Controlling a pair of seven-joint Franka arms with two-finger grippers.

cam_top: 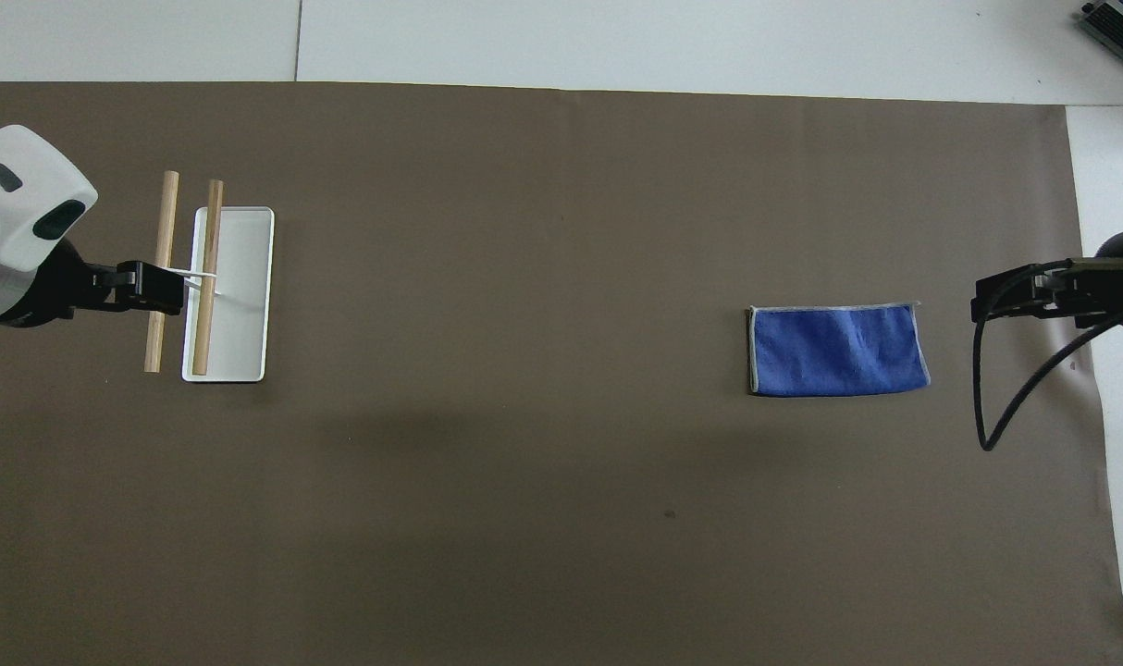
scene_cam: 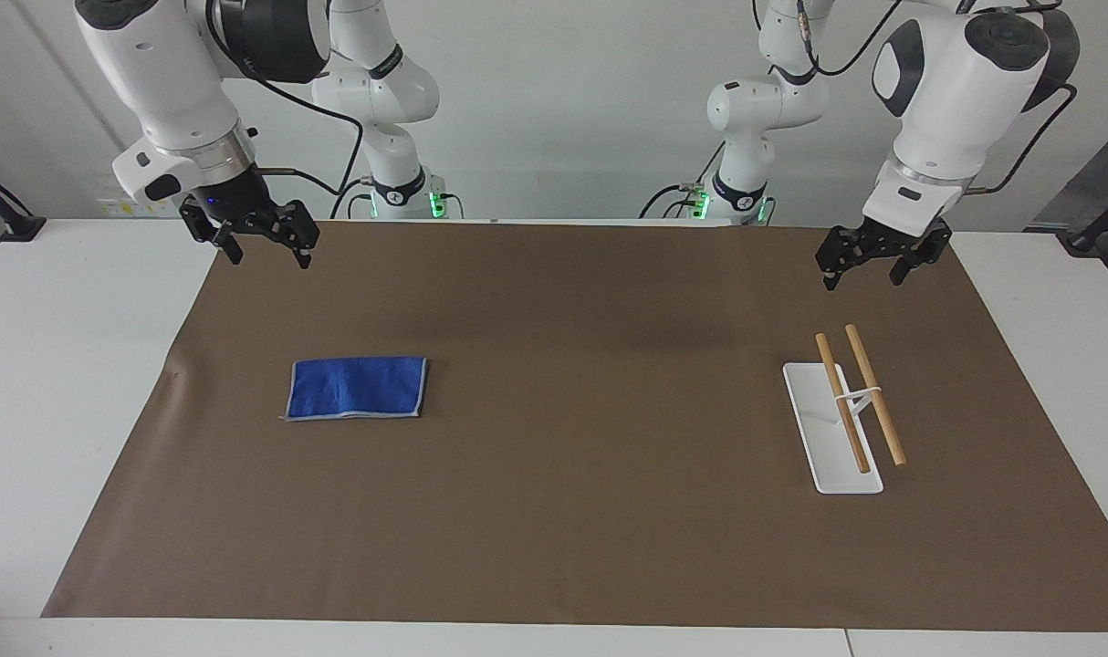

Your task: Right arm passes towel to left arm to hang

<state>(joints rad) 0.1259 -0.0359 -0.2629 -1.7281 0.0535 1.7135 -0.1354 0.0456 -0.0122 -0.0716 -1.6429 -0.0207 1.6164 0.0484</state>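
The bright-blue towel (scene_cam: 358,388) lies flat on the brown mat toward the right arm's end of the table; it also shows in the overhead view (cam_top: 839,351). My right gripper (scene_cam: 266,251) hangs open and empty in the air over the mat's edge at the robots' end, apart from the towel; the overhead view shows it (cam_top: 996,301) beside the towel. My left gripper (scene_cam: 866,272) hangs open and empty over the mat at the left arm's end, by the rack; the overhead view (cam_top: 159,287) shows it over the rack's rods.
A rack with a white flat base (scene_cam: 805,392) and two raised wooden rods (scene_cam: 873,392) stands at the left arm's end; it also shows in the overhead view (cam_top: 247,250). The brown mat (scene_cam: 563,511) covers most of the white table. A black cable (cam_top: 1015,407) loops from the right arm.
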